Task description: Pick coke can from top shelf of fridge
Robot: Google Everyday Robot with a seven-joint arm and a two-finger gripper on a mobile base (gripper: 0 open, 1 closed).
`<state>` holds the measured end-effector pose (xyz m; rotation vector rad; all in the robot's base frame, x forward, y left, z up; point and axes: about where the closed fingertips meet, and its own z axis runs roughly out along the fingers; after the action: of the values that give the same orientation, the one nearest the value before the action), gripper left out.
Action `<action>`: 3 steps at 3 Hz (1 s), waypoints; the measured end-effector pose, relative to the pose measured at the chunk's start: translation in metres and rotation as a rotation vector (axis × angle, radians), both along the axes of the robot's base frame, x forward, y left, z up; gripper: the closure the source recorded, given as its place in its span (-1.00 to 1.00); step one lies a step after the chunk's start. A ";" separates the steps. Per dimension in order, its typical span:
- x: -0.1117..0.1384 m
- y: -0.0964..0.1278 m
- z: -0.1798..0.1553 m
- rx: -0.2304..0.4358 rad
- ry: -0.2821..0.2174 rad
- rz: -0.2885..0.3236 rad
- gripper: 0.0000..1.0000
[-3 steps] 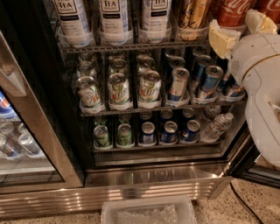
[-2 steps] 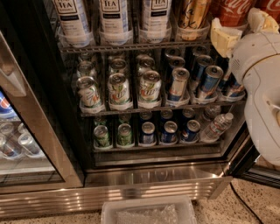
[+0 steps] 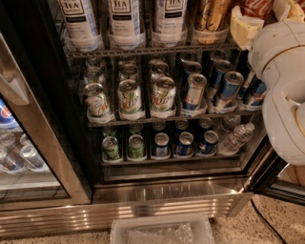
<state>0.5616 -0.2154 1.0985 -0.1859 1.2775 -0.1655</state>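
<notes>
The fridge point(image 3: 157, 193) stands open with its dark inside showing. The top shelf point(image 3: 143, 49) holds white tea bottles point(image 3: 123, 19), a gold-and-tan can point(image 3: 209, 16) and, at the far right, the red coke can point(image 3: 255, 5), cut off by the top edge. My gripper point(image 3: 265, 15) is at the top right on the white arm point(image 3: 286, 90). Its yellowish fingers point(image 3: 243, 27) stand on either side of the coke can, open. The can's lower part is hidden behind the left finger.
The middle rack point(image 3: 143, 118) holds tilted white cans at left and blue cans at right. The bottom rack point(image 3: 157, 159) has more cans and a lying water bottle point(image 3: 234, 139). A second glass door point(image 3: 19, 143) is at left. A clear plastic bin point(image 3: 162, 231) sits on the floor.
My gripper has moved slightly up and in around the coke can. The cans and bottles on the shelves have not moved.
</notes>
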 end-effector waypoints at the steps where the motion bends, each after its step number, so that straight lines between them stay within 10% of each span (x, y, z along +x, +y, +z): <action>1: 0.009 -0.001 0.007 -0.005 -0.010 -0.004 -0.08; 3: 0.028 -0.004 0.003 -0.046 0.027 -0.043 -0.06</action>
<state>0.5901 -0.2190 1.1016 -0.2008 1.3059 -0.2300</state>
